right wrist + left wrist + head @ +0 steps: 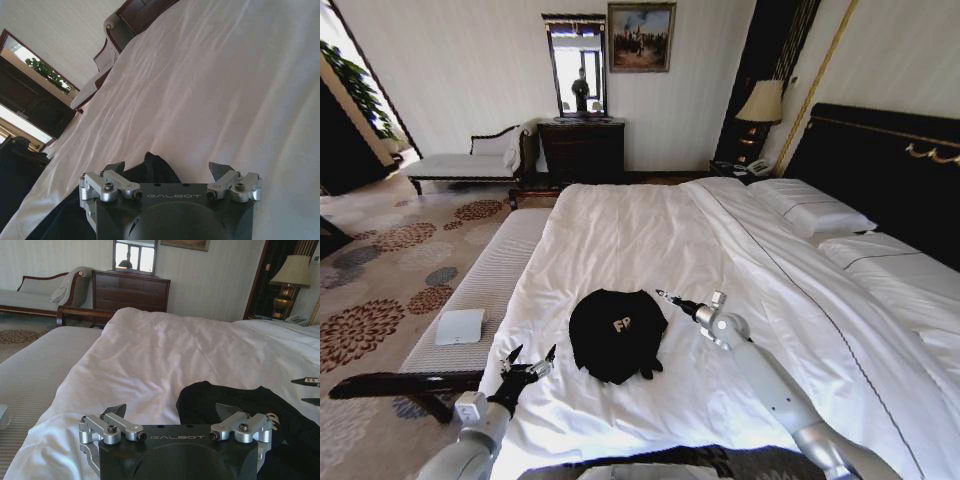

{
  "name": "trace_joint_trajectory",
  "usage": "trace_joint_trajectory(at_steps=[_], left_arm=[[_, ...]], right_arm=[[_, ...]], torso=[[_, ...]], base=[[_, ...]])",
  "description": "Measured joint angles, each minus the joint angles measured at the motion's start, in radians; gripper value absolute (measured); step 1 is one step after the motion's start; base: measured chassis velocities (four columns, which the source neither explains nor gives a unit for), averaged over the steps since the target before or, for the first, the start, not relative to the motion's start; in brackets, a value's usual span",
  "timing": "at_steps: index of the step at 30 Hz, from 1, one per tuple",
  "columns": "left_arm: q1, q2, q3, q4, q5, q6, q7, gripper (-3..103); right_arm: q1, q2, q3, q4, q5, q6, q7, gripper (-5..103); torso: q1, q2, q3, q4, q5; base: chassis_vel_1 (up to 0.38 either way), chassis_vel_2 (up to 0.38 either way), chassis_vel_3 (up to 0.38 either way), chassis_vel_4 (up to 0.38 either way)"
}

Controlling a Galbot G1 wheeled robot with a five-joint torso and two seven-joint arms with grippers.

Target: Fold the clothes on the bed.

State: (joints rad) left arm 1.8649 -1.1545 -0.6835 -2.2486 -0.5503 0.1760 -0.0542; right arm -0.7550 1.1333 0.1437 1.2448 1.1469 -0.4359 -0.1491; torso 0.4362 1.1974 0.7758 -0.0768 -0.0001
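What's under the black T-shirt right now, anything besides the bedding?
The black T-shirt lies bunched on the bed, on its white duvet. Whatever its folds cover is hidden. Left gripper and right gripper are open beside it.

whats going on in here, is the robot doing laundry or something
A two-armed robot is at the bed, where a black T-shirt lies bunched on the white duvet. The left gripper hovers open near the bed's edge, short of the shirt. The right gripper is open beside the shirt's far side. Neither holds any fabric.
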Motion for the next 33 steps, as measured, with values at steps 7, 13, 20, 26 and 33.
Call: trace_joint_trajectory(at_steps=[7,13,20,26,33], left_arm=[[0.007,-0.021,-0.011,-0.011,0.002,0.000,-0.001,100],[0.017,-0.035,-0.014,-0.023,0.005,0.000,-0.002,100],[0.028,-0.043,-0.018,-0.037,0.011,0.000,-0.002,100],[0.033,-0.048,-0.026,-0.047,0.010,0.000,-0.002,100],[0.030,-0.050,-0.031,-0.050,0.007,0.000,-0.002,100]], right_arm=[[0.000,0.018,0.008,-0.099,-0.023,0.005,-0.050,90],[-0.011,0.020,0.008,-0.120,-0.036,0.003,-0.070,79],[-0.031,0.025,0.008,-0.110,-0.043,0.001,-0.079,63],[-0.024,0.038,-0.001,-0.110,-0.049,-0.002,-0.087,44],[-0.016,0.059,-0.018,-0.111,-0.062,-0.003,-0.093,41]], torso=[[0.000,0.000,0.000,-0.0003,0.0002],[0.000,0.000,0.000,-0.0004,0.0000],[0.000,0.000,0.000,-0.0004,0.0000],[0.000,0.000,0.000,-0.0003,0.0002],[0.000,0.000,0.000,-0.0004,0.0001]], base=[[0.000,0.000,0.000,0.000],[0.000,0.000,0.000,0.000],[0.000,0.000,0.000,0.000],[0.000,0.000,0.000,0.000],[0.000,0.000,0.000,0.000]])
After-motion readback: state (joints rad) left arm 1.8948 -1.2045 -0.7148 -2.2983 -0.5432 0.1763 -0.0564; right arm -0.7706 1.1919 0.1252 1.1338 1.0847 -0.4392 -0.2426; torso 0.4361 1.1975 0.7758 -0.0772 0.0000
